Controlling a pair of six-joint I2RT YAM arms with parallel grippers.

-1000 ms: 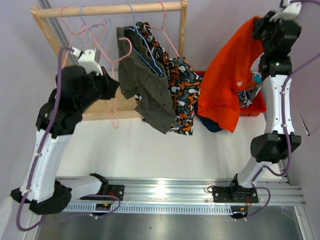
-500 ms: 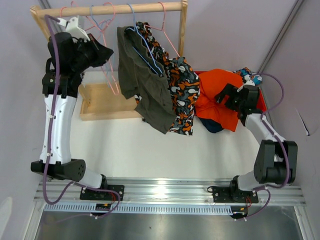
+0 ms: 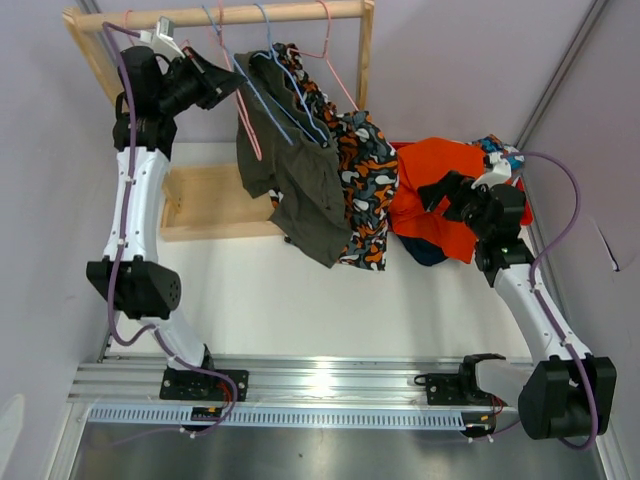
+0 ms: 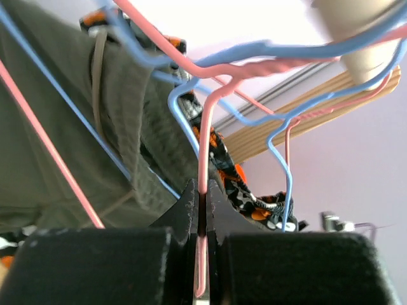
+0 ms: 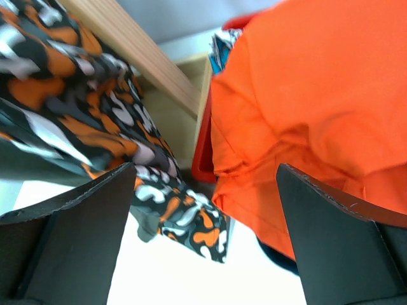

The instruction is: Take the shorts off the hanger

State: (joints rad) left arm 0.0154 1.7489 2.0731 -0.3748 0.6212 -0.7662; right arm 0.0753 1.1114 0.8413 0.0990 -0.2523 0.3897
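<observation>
The left gripper (image 4: 201, 196) is raised to the wooden rail (image 3: 230, 15), jaws pressed together on the wire of a pink hanger (image 4: 202, 140). To its right, the olive shorts (image 3: 300, 180) and the blotch-print shorts (image 3: 365, 190) hang from the rail. Further right, the bright orange shorts (image 3: 440, 165) lie heaped over the red bin (image 5: 202, 162), partly covering the navy shorts (image 3: 425, 250). The right gripper (image 3: 445, 195) hovers close over the orange fabric, jaws spread wide, holding nothing.

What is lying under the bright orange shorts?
Only navy fabric peeks out below the orange shorts, teal print fabric at their far edge. Whatever else lies beneath is covered.
</observation>
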